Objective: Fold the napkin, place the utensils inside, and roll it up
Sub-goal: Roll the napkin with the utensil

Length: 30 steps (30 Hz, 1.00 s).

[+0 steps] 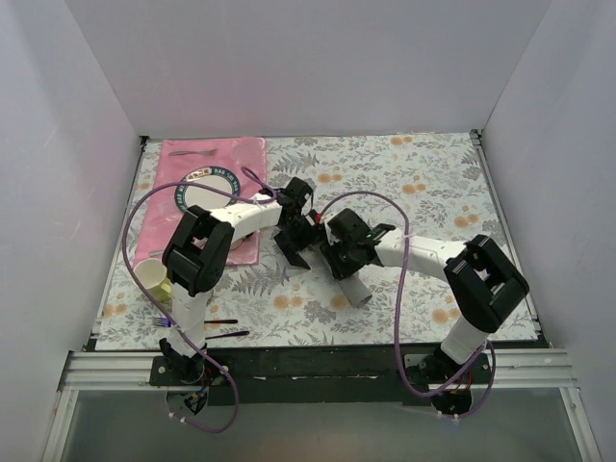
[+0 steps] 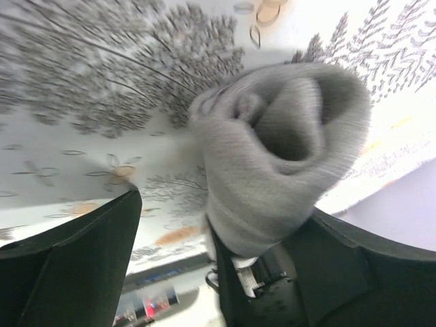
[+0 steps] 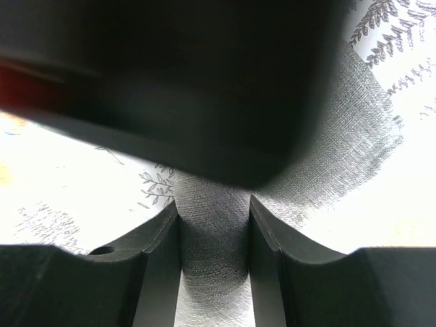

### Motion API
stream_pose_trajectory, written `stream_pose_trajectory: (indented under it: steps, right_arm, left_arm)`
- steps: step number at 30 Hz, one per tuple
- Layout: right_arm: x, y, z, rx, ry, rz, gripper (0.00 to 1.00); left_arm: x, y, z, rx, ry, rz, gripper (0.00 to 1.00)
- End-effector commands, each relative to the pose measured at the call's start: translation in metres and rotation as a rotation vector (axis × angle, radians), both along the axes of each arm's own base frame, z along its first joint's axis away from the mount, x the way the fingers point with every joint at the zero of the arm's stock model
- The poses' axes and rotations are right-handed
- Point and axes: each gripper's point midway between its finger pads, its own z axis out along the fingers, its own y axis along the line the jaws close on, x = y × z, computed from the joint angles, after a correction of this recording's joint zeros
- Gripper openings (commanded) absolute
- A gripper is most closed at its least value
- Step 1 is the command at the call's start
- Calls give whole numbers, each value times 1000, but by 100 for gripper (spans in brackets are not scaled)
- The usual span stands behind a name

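The grey napkin (image 1: pixel 358 292) is rolled into a short tube near the table's middle. My right gripper (image 1: pixel 345 269) is shut on it; in the right wrist view the roll (image 3: pixel 214 259) sits pinched between the two fingers (image 3: pixel 158 259), gripper (image 3: pixel 214 221). My left gripper (image 1: pixel 294 248) is just to the left, open. In the left wrist view its gripper (image 2: pixel 225 211) has its fingers (image 2: pixel 75 259) spread wide, with the roll's open end (image 2: pixel 279 150) between and ahead of them. No orange-tan utensil shows in any view.
A pink placemat (image 1: pixel 212 168) with a round plate lies at the back left. A cup (image 1: pixel 154 276) stands at the left edge. A purple-handled fork (image 1: pixel 162 322) and a thin black utensil (image 1: pixel 231 334) lie near the front left edge.
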Motion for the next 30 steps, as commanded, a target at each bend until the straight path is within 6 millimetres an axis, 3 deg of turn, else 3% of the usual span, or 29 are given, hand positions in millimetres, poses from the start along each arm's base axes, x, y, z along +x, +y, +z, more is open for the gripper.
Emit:
stream_pose_trajectory:
  steps: [1,5,13,16,22,27,30]
  right_arm:
    - [-3,19,18,321,169,48,44]
    - [-24,31,25,590,402,111,40]
    - [-30,37,28,768,643,135,34]
    - [-23,34,26,794,660,107,36]
    - [-14,25,14,805,700,71,37]
    - [-9,24,10,789,691,80,38]
    - [-6,24,13,784,679,89,40]
  left_arm:
    - [31,18,48,22,-176,2,85]
    - [34,17,56,7,-189,7,86]
    - [21,3,49,-25,-154,-4,87]
    - [8,-6,37,-8,-114,-20,86]
    - [-23,6,16,72,-2,7,85]
    - [-23,-2,13,46,12,19,84]
    - [-21,-5,0,71,28,12,82]
